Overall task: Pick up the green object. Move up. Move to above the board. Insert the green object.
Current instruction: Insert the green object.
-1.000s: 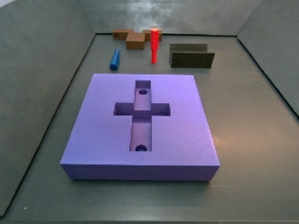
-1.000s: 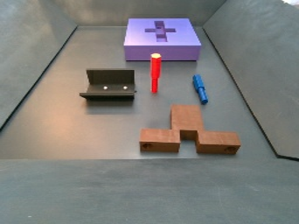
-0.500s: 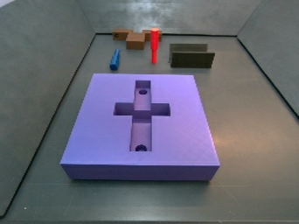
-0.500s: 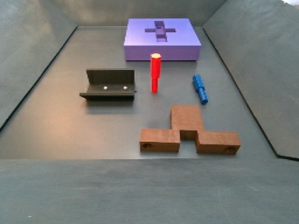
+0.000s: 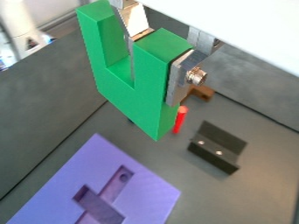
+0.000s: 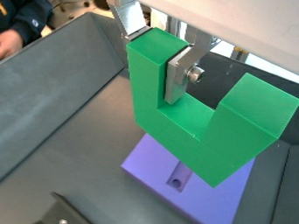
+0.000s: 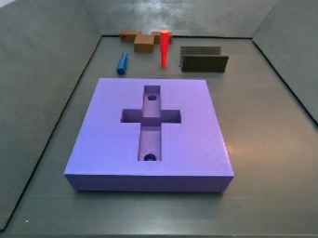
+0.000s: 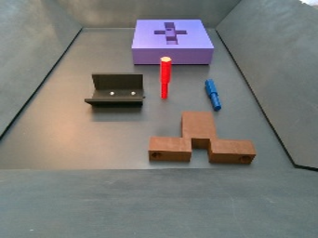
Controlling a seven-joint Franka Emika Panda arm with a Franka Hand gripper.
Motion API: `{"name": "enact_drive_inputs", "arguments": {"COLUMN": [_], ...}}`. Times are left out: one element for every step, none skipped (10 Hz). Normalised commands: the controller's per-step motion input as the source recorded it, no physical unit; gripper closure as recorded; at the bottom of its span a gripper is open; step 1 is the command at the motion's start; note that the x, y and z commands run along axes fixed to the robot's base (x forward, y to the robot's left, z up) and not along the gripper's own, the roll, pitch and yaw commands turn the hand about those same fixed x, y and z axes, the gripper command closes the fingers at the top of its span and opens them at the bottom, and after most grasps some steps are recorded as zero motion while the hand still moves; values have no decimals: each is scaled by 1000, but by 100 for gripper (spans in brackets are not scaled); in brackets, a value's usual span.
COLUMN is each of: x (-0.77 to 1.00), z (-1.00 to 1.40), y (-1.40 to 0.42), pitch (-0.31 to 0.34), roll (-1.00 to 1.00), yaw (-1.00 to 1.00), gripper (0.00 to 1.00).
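Note:
In both wrist views my gripper [image 5: 158, 54] [image 6: 155, 54] is shut on one prong of the bright green U-shaped object [image 5: 131, 86] [image 6: 193, 118] and holds it high in the air. One silver finger [image 5: 181, 77] [image 6: 177, 73] presses the prong's outer face. The purple board [image 5: 65, 178] [image 6: 155, 171] with its cross-shaped recess lies far below the green object. The board also shows in both side views [image 7: 199, 121] [image 8: 149, 42]. Neither the gripper nor the green object appears in either side view.
A red peg [image 7: 163, 48] [image 8: 165, 77] [image 5: 180, 120] stands upright beyond the board. The dark fixture [image 7: 205, 61] [image 8: 118, 90] [image 5: 219, 146], a blue piece [image 7: 123, 63] [image 8: 213, 94] and a brown block [image 7: 140, 40] [image 8: 199, 139] lie near it. Grey walls ring the floor.

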Motion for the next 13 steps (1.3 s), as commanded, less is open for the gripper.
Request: {"name": "enact_drive_inputs", "arguments": {"x": [826, 489, 94, 154, 91, 123, 66, -34, -66, -106, -63, -277, -446], "z": [111, -91, -434, -789, -1000, -1000, -1000, -894, -837, -874, -826, -771, -706], "y": [443, -11, -786, -669, -554, -431, -377, -309, -466, -737, -929, -363, 0], "pitch": [26, 0, -51, 0, 0, 0, 0, -84, -86, -90, -107, -7, 0], "roll": [0, 59, 0, 0, 21, 29, 54, 176, 206, 210, 260, 211, 51], "yaw": [-283, 0, 311, 403, 531, 674, 717, 726, 517, 280, 9, -363, -611], "gripper": [100, 100, 100, 100, 100, 100, 100, 100, 100, 100, 100, 100, 100]}}
